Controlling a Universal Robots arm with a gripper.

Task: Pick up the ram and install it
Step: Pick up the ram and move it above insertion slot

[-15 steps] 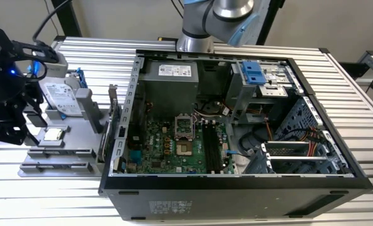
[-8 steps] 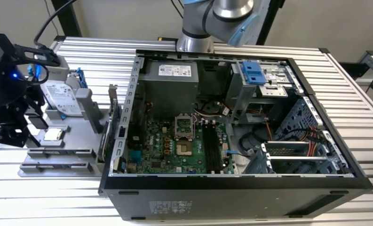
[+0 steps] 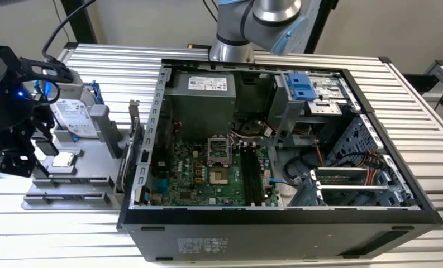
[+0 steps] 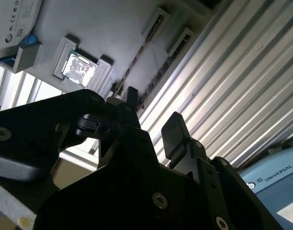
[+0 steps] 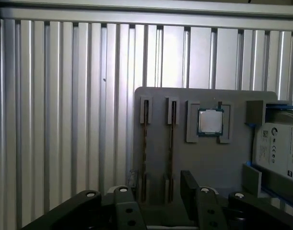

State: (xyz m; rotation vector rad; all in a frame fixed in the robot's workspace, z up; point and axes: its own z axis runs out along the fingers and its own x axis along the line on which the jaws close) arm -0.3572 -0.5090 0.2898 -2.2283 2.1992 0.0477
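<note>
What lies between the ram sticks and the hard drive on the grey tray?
The square silver chip, in the first wrist view, sits on the tray between the ram sticks and the drive.

The tabletop (image 5: 64, 120) is ribbed, silvery metal with a dull sheen, the grey holder (image 5: 204, 163) looks like smooth matt plastic, the processor chip (image 5: 210, 121) has a shiny metal lid, and the tool (image 5: 160, 187) is matt black.
</note>
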